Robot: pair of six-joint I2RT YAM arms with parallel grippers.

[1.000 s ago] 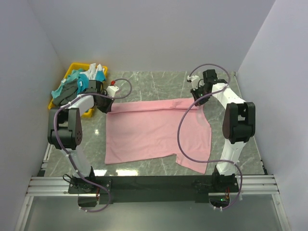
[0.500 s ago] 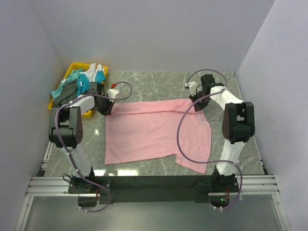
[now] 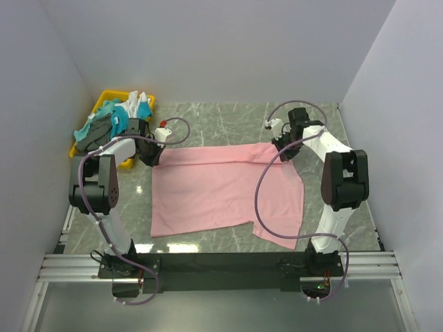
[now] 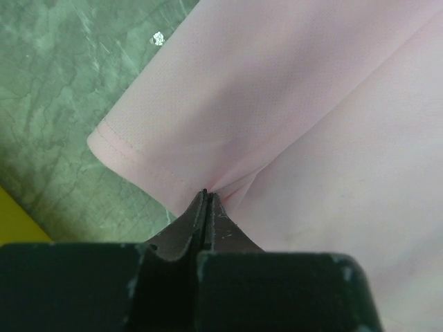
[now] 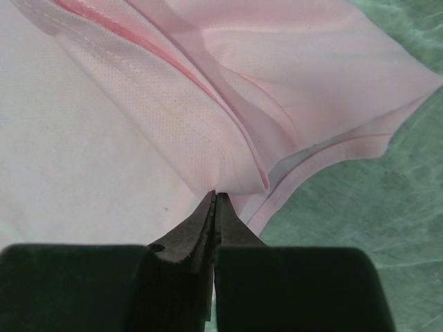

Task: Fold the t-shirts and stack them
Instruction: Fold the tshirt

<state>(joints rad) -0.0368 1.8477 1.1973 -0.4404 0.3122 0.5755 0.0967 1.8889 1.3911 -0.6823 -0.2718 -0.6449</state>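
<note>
Progress: early stage, by the look of it; no folded stack anywhere in view.
Pink shirt (image 3: 221, 190): spread mostly flat on table (image 3: 221, 117), just beside yellow bin (image 3: 109, 95); far edge turned over in a narrow band, no full fold made yet.
Other shirts (image 3: 111, 123): teal, grey and white, heaped inside the bin, not yet dealt with.
Left gripper (image 3: 154, 160) (image 4: 205, 197): at shirt corner nearest the bin; jaws pressed together, bottom-hem cloth pinched at the tips.
Right gripper (image 3: 285, 153) (image 5: 214, 197): at corner farthest from the bin along that same edge; jaws together, gathered folds pinched at the tips.
Left to do: fold pink shirt, then each shirt from the bin, then stack all; nearly the whole task, judging from this.
</note>
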